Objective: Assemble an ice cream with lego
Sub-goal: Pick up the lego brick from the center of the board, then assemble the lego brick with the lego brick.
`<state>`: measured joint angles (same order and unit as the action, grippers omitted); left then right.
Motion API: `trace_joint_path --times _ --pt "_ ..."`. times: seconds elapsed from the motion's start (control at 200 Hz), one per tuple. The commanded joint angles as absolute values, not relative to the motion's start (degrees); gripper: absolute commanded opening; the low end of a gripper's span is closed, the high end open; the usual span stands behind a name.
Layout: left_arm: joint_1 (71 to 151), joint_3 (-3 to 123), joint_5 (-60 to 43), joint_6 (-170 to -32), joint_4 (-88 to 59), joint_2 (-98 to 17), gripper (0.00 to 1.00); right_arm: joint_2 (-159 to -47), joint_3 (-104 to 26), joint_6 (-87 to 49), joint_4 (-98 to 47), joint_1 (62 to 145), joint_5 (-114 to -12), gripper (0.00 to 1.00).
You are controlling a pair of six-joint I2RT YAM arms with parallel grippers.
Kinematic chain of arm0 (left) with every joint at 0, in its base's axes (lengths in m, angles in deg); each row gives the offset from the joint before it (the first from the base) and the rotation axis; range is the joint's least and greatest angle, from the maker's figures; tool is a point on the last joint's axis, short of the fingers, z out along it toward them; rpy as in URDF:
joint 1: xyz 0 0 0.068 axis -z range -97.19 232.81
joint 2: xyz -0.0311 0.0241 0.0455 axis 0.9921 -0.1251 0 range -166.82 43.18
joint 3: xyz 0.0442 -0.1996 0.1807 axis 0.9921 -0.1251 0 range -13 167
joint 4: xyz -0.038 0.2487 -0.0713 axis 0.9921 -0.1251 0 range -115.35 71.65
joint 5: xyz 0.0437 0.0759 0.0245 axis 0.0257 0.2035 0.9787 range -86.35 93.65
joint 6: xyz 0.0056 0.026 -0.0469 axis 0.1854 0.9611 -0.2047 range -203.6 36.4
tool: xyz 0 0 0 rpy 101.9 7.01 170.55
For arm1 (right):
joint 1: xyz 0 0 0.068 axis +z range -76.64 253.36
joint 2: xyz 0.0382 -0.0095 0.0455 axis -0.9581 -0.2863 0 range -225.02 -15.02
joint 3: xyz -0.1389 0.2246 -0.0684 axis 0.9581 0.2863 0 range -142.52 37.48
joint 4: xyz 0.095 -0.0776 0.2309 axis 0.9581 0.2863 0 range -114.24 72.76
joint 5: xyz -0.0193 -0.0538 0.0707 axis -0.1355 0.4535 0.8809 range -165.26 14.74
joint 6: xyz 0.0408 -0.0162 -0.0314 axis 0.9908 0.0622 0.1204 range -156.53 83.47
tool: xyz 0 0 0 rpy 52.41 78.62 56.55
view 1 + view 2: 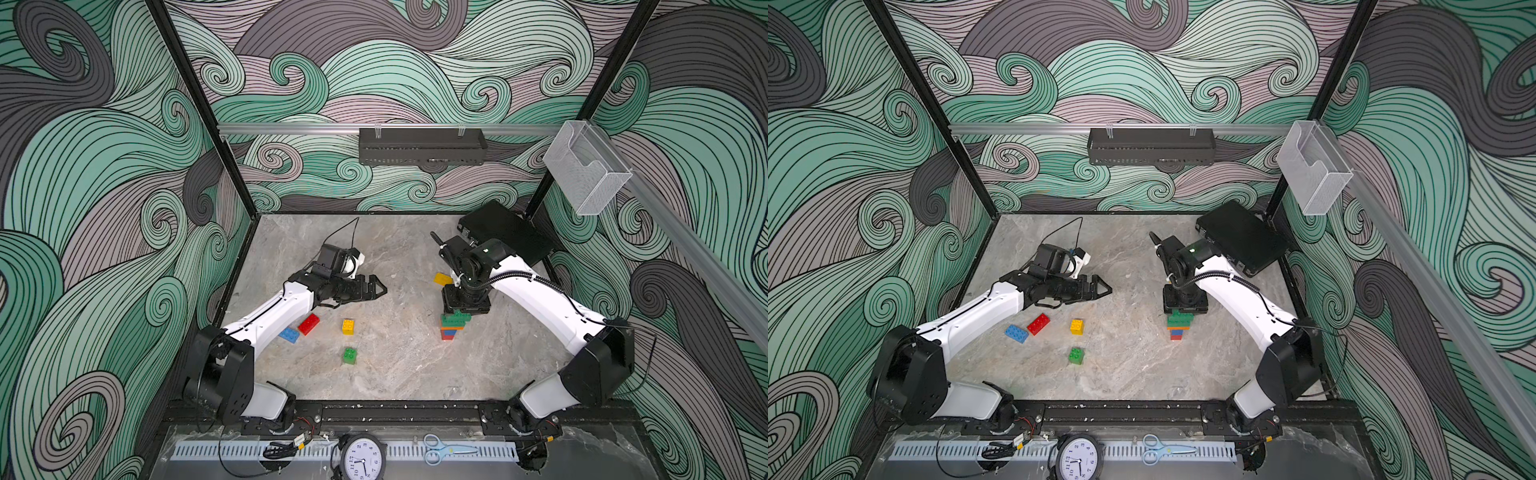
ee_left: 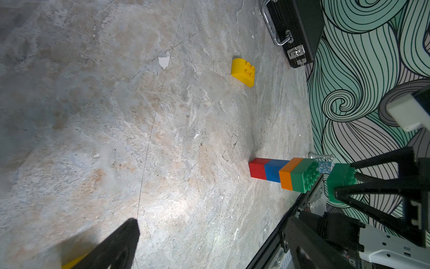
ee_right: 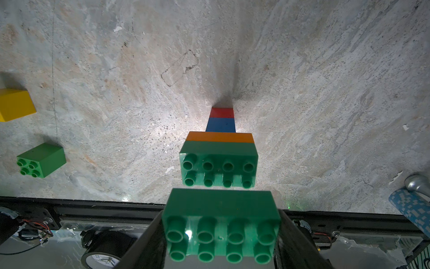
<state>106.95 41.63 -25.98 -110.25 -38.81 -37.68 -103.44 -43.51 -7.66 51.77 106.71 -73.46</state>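
The counter (image 1: 395, 374) is grey and beige marbled stone, scuffed and flecked with white chips, and it sits inside walls (image 1: 104, 166) covered in teal, grey and mauve swirling waves. My right tool (image 3: 221, 237) is clamped on a long green brick (image 3: 221, 205), studs up, holding it just above the tower (image 1: 451, 328) without touching it. The tower stands upright on the right half of the counter: red at the bottom, then blue, orange and a long green layer on top. My left tool (image 1: 380, 287) hangs over the middle of the counter with its jaws spread wide and nothing in them. Near my left arm lie a red brick (image 1: 308, 323), a blue brick (image 1: 289, 334), a yellow square brick (image 1: 348, 326) and a green square brick (image 1: 350, 356), all apart from one another. A round-topped yellow brick (image 2: 243, 72) lies beyond the tower. A black case (image 1: 505, 232) fills the far right corner. A black tray (image 1: 422, 146) hangs on the back wall and a clear holder (image 1: 586, 170) on the right wall. A clock (image 1: 362, 459) and scissors (image 1: 440, 449) lie along the front edge.
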Motion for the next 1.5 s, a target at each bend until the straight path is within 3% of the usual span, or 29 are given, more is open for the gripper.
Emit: trace_joint_path --times 0.0,1.496 --pt "107.2 43.6 -26.5 -109.9 -38.8 -37.9 0.98 -104.0 -42.5 -8.0 50.9 106.5 -72.8 0.60" --pt "107.2 42.9 -25.4 -109.5 -39.5 -37.5 0.99 -106.2 -40.7 -8.8 49.0 106.6 -73.7 0.60"
